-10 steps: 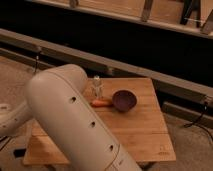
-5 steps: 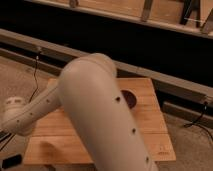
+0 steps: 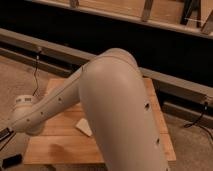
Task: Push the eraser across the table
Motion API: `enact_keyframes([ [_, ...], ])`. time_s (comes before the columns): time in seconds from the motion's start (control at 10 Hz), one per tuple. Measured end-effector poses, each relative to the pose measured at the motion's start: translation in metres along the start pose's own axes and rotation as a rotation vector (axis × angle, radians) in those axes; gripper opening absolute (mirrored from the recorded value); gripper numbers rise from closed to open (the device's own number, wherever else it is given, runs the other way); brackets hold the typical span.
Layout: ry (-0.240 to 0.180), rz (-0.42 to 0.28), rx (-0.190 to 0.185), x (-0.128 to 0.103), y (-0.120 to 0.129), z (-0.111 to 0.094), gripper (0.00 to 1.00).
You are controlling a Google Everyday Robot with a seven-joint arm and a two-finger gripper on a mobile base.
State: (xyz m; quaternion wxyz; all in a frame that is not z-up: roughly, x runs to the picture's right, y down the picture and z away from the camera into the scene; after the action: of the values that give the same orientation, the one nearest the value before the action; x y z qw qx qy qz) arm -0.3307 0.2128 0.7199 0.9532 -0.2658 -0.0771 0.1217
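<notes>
- 1 arm (image 3: 120,115), cream-coloured, fills the centre of the view and hides most of the table (image 3: 60,145).
- Gripper: at the far left edge, only a dark tip (image 3: 4,134) shows beyond the wrist (image 3: 25,112); it is shut, but cannot tell whether it holds anything.
- Eraser: hidden from view; its position cannot be told.
- Pale tan wedge (image 3: 84,127) lies on the planks, just beside the arm's lower edge.
- Black cable (image 3: 36,75) hangs behind the table's left corner.

Light wooden table (image 3: 60,150), pale tan wedge (image 3: 84,127), cream robot arm (image 3: 120,110); gripper unseen.
</notes>
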Motion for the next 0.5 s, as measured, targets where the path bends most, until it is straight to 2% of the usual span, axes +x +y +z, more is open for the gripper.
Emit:
enact_keyframes([
  [0.5, 0.002, -0.002, -0.002, 0.0002, 0.0011, 0.0015, 0.04],
])
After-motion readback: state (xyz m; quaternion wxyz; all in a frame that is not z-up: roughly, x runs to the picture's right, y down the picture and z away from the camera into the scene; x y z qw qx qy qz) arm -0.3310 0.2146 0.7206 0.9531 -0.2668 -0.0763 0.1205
